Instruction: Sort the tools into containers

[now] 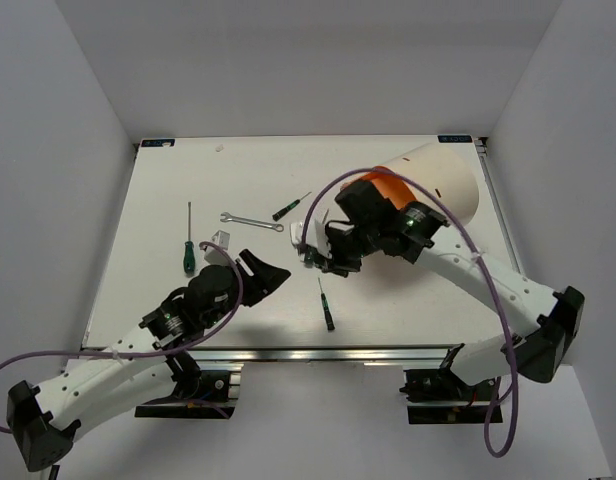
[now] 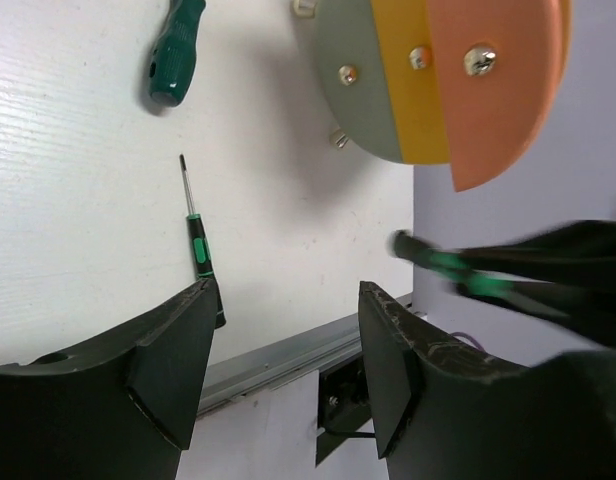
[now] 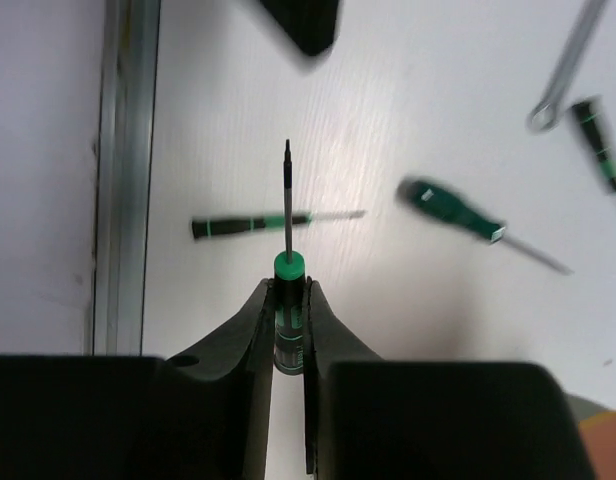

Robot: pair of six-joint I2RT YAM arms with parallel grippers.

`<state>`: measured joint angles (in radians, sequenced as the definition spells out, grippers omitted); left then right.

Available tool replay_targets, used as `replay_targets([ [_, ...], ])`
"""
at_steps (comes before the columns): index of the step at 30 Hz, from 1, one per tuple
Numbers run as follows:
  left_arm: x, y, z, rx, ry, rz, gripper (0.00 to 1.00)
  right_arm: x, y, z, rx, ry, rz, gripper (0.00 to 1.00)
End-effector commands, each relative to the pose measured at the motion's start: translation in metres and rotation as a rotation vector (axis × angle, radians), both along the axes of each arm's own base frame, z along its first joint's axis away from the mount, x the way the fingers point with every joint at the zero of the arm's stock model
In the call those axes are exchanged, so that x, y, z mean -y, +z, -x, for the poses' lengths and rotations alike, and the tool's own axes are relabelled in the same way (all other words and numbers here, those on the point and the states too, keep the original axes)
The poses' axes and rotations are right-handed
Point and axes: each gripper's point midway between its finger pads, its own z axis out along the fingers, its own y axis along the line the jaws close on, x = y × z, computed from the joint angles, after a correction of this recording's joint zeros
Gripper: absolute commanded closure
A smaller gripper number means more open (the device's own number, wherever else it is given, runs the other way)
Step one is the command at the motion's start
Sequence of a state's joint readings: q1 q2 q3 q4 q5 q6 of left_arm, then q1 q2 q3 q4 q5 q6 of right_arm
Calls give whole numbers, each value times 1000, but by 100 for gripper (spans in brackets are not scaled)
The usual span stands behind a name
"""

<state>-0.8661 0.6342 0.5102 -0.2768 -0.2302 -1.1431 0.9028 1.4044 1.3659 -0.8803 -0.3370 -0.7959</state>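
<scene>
- So far I count nothing as sorted. The drum [image 1: 443,185] lies on its side at the far right of the table [image 1: 158,190], and its inside is hidden, so I cannot tell whether any tool is in it.
- My right gripper [image 3: 288,292] is pinched tight on the handle of the held screwdriver [image 3: 288,266]. The shaft points straight out past the fingertips.
- That tool hangs above the table, just in front of the drum's orange face [image 2: 493,90]. I judge it to be on its way, not yet delivered.
- My left gripper [image 2: 288,300] is spread wide with nothing between its fingers. It hovers over the near middle of the table.
- Loose on the table, as I see it:
  - the near screwdriver [image 1: 327,308], towards the front edge and close to the left gripper;
  - the big screwdriver [image 1: 188,252], out to the left with its shaft pointing away;
  - the far screwdriver [image 1: 287,207], just beside the wrench [image 1: 250,221] but not touching it.
- By my reckoning that leaves one tool in hand and four to collect, so the job is barely begun. The near screwdriver looks the handiest one for the empty left gripper.
</scene>
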Motion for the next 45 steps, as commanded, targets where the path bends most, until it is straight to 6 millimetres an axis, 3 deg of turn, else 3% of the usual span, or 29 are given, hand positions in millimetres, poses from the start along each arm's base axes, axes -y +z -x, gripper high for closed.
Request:
replay_targets([
  [1,14,4,-1,-2,-37,31,32,-22,82,9,-65,-66,-237,100],
  [4,18,2,-5,-27,-26,27,32,-18,132,-40,-53,-317,-380,100],
  [5,18,1,-7,-37,-16,22,32,-3,142,-66,-44,-415,-414,100],
  [7,22,-5,-10,-81,-3,2,31,14,167,-102,-24,-592,-476,100],
  [10,30,-16,-14,-141,22,-48,29,54,171,-142,37,-778,-473,100],
  [13,43,-28,-16,-194,38,-113,25,75,168,-158,87,-877,-469,100],
  [16,59,-36,-15,-219,24,-149,24,98,153,-175,106,-966,-445,100],
  [20,84,-59,-17,-269,1,-272,22,111,126,-187,75,-992,-376,100],
  [27,98,-103,-14,-354,-49,-495,22,126,85,-195,73,-1007,-275,99],
  [28,98,-109,-13,-367,-56,-516,22,125,81,-195,60,-998,-271,93],
  [29,101,-113,-12,-382,-68,-527,23,126,79,-195,48,-998,-266,73],
  [30,105,-114,-13,-386,-78,-535,24,126,77,-193,34,-993,-259,66],
  [31,103,-129,-10,-422,-81,-583,26,125,80,-193,27,-984,-271,55],
  [34,106,-145,-9,-472,-92,-656,31,126,98,-193,44,-977,-311,43],
  [39,116,-163,-7,-517,-146,-719,37,133,131,-191,62,-992,-389,37],
  [42,108,-180,2,-598,-161,-818,41,139,147,-187,68,-1001,-439,36],
  [45,107,-195,11,-647,-187,-861,64,148,153,-185,66,-1021,-473,36],
])
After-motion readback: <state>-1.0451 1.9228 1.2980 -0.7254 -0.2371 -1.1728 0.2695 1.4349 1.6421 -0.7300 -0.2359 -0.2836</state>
